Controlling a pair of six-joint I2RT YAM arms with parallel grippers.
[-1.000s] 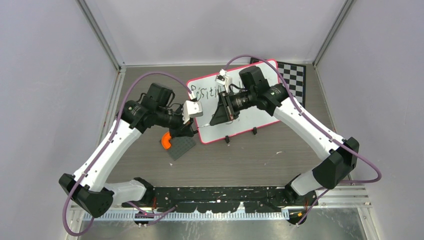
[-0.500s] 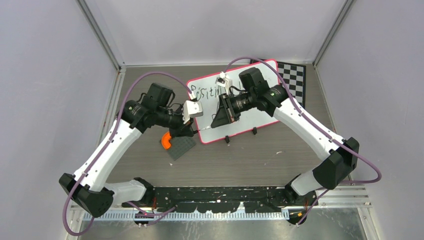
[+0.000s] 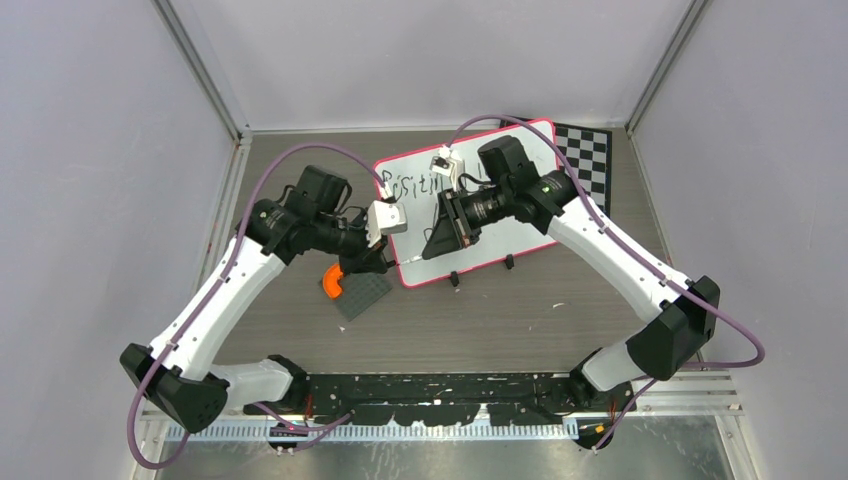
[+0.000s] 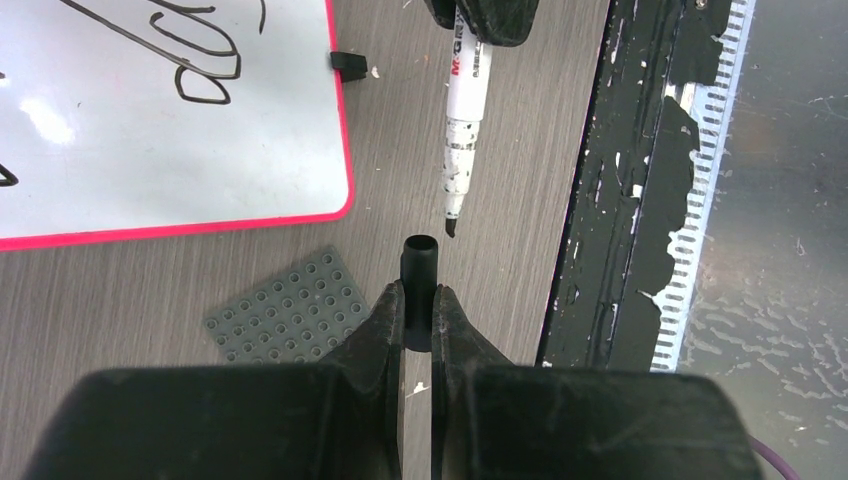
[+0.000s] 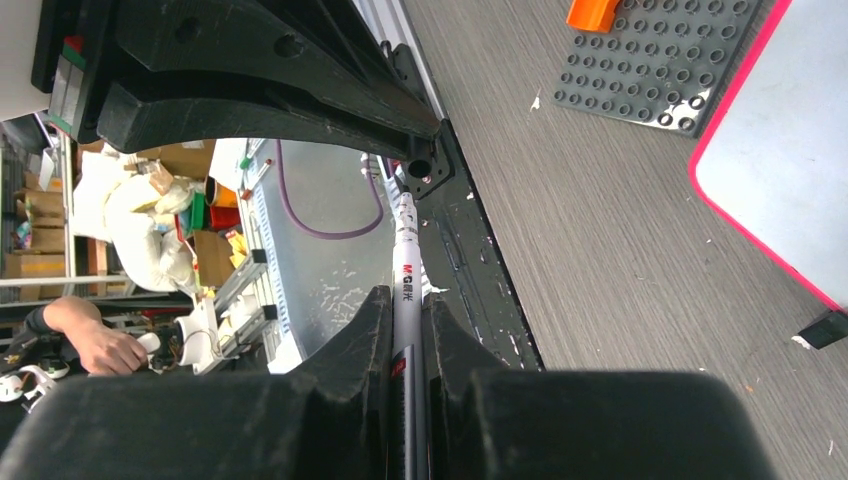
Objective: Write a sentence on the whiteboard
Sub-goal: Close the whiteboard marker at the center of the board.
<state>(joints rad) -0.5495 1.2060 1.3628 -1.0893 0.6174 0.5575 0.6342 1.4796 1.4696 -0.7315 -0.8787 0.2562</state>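
The whiteboard [image 3: 515, 222] lies at the back of the table, with the sentence [image 3: 410, 185] in black scrawl near its far left corner. More strokes of the scrawl [image 4: 195, 70] show on the whiteboard [image 4: 150, 140] in the left wrist view. My right gripper [image 5: 405, 295] is shut on a white marker [image 5: 407, 265], uncapped, held level above the table. My left gripper [image 4: 418, 292] is shut on the black marker cap [image 4: 420, 262]. The cap's open end faces the marker [image 4: 465, 130], whose tip is a short gap away and slightly to the side. Both grippers meet off the board's near left corner [image 3: 410, 258].
A small dark grey studded plate [image 3: 362, 293] with an orange piece [image 3: 331, 282] lies on the table just under my left gripper. A checkered chessboard [image 3: 585, 155] sticks out behind the whiteboard's right end. The black base rail [image 4: 620, 200] runs along the table's near edge.
The right gripper has edged the marker a little nearer to the cap. Otherwise both arms hold still.
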